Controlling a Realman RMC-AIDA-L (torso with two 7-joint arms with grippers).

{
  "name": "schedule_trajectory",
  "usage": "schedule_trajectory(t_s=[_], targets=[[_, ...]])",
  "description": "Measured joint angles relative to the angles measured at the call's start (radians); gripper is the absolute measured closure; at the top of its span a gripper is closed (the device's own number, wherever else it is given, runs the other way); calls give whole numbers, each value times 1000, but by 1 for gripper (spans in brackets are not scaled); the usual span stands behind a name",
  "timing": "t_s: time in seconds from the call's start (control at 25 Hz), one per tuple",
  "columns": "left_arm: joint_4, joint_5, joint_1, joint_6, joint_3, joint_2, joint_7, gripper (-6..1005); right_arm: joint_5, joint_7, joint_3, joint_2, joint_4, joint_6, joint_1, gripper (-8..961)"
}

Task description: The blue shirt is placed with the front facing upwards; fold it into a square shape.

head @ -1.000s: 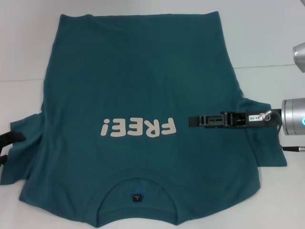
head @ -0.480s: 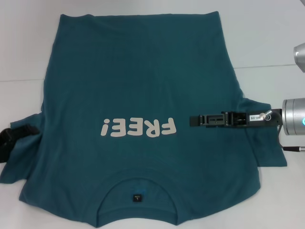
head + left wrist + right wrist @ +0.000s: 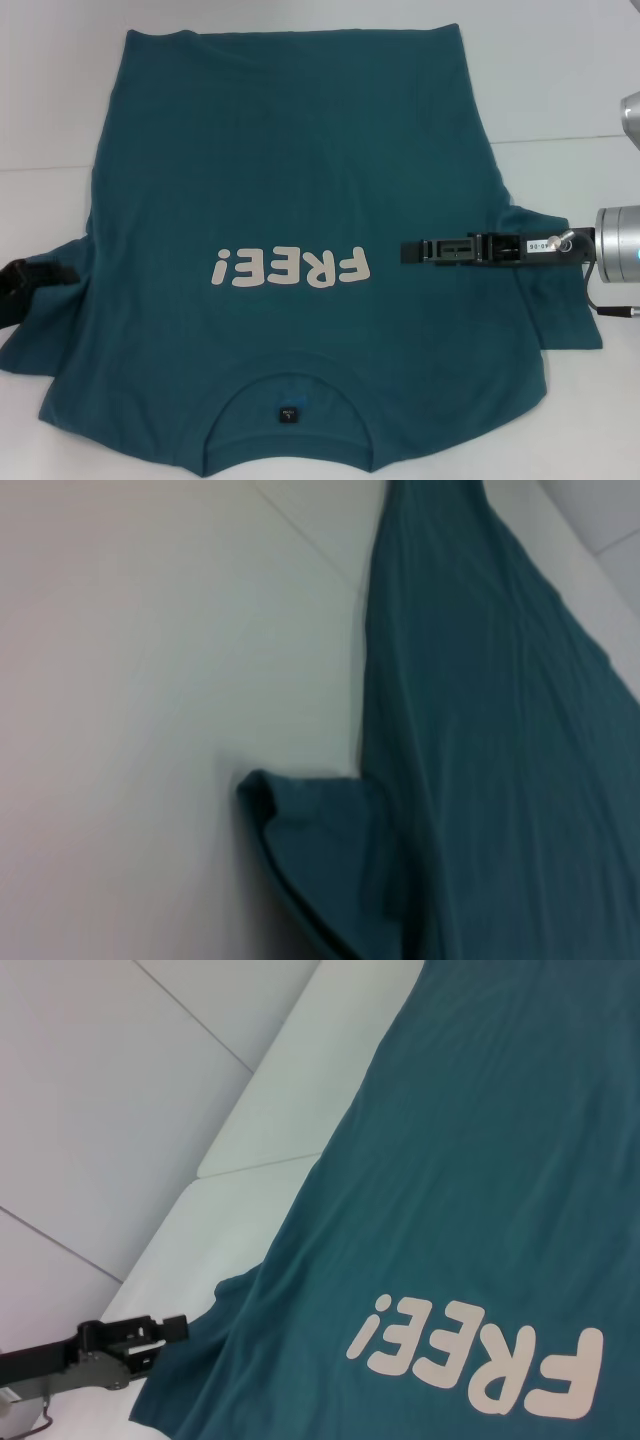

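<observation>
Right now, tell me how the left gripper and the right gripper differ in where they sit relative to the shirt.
The left gripper sits at the edge of the blue shirt, by its sleeve; the right gripper reaches well over the chest, beside the FREE! print. Only the left gripper's tip is visible in the head view, while the right gripper and its wrist show fully. Both come in from the sides at print height.

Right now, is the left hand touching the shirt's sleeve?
Touching. In the head view the left hand overlaps the blue shirt at its sleeve edge; the right wrist view shows its tip on that sleeve.

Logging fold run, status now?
Left pincer at left sleeve edge; right pincer over chest. Blue shirt flat, print up, unfolded. Nothing in the way.
</observation>
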Motion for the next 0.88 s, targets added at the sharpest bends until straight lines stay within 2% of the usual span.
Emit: schedule_trajectory(t_s=[0.08, 0.24, 0.4, 0.56, 0.68, 0.8, 0.88], targets=[[-1, 23, -7, -2, 9, 1, -1, 348, 0, 0, 0, 0, 0, 0, 2, 25], [-1, 20, -5, 11, -1, 1, 7, 587, 0, 0, 0, 0, 0, 0, 4, 25], [-5, 14, 1, 46, -52, 4, 33, 670, 0, 0, 0, 0, 0, 0, 1, 25], [-46, 4, 3, 115, -162, 24, 111, 753, 0, 0, 0, 0, 0, 0, -2, 25], [-53, 8, 2, 121, -178, 27, 120, 815, 0, 0, 0, 0, -3, -1, -2, 25], [-54, 14, 2, 110, -168, 26, 118, 965, 0, 0, 0, 0, -3, -1, -2, 25], [-54, 14, 1, 101, -159, 25, 118, 964, 0, 2, 0, 0, -3, -2, -1, 25]])
